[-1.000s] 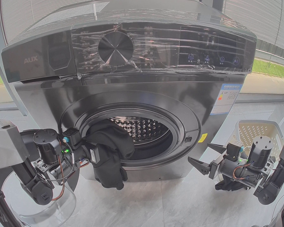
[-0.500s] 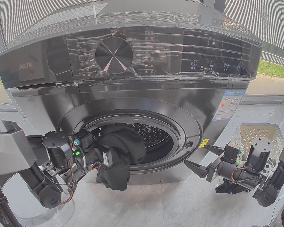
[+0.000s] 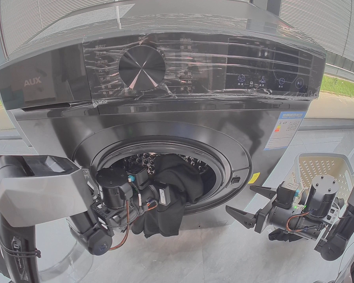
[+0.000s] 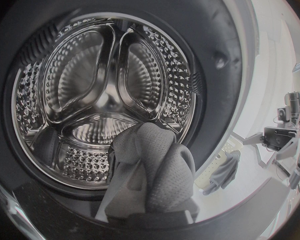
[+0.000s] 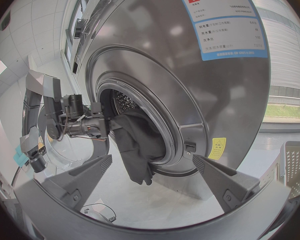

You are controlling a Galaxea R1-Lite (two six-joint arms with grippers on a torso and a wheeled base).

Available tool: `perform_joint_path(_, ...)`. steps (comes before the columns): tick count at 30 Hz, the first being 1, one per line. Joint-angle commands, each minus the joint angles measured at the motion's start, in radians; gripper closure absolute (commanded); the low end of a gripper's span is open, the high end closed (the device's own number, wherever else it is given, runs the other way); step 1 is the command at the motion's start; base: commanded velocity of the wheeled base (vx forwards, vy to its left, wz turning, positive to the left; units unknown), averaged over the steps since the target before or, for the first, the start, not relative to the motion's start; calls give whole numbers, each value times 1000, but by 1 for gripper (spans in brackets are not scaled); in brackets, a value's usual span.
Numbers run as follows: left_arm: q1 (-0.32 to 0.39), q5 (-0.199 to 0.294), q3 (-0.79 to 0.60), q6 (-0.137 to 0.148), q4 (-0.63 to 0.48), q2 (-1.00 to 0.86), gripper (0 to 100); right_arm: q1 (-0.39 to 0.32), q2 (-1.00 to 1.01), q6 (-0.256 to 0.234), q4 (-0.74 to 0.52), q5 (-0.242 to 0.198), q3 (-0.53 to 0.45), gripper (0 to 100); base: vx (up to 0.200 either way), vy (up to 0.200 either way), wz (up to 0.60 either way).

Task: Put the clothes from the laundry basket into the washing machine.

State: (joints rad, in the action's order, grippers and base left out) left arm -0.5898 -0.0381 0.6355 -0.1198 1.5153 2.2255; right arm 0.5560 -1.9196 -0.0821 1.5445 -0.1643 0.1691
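My left fingers [image 5: 112, 124] grip a black garment [image 3: 181, 177] draped over the washer's [image 3: 185, 114] door rim, partly inside the drum. My right fingers [image 3: 240, 216] spread wide, right of the door, near the basket [image 3: 322, 166]. A blue-edged label [image 3: 289, 128] sits on the washer's front.

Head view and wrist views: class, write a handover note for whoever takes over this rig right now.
Left gripper: shut on a black garment at the mouth of the drum.
Right gripper: open, holding nothing, in front of the basket.
Done: garment partly inside the drum; its lower end hangs outside over the rim.
Left: push it fully in and release, then likely fetch the dark cloth by the basket.
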Motion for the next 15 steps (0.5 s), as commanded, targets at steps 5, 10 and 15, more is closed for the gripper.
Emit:
perform_joint_path(5, -5, -25, 285, -31, 2, 246, 100, 10, -4, -1, 0, 0, 0, 0, 0, 0, 0)
perform_joint_path(10, 8, -29, 501, -32, -18, 345, 100, 10, -4, 1, 0, 0, 0, 0, 0, 0, 0)
perform_joint_path(15, 59, -45, 711, 14, -104, 456, 100, 10, -4, 1, 0, 0, 1, 0, 0, 0, 0)
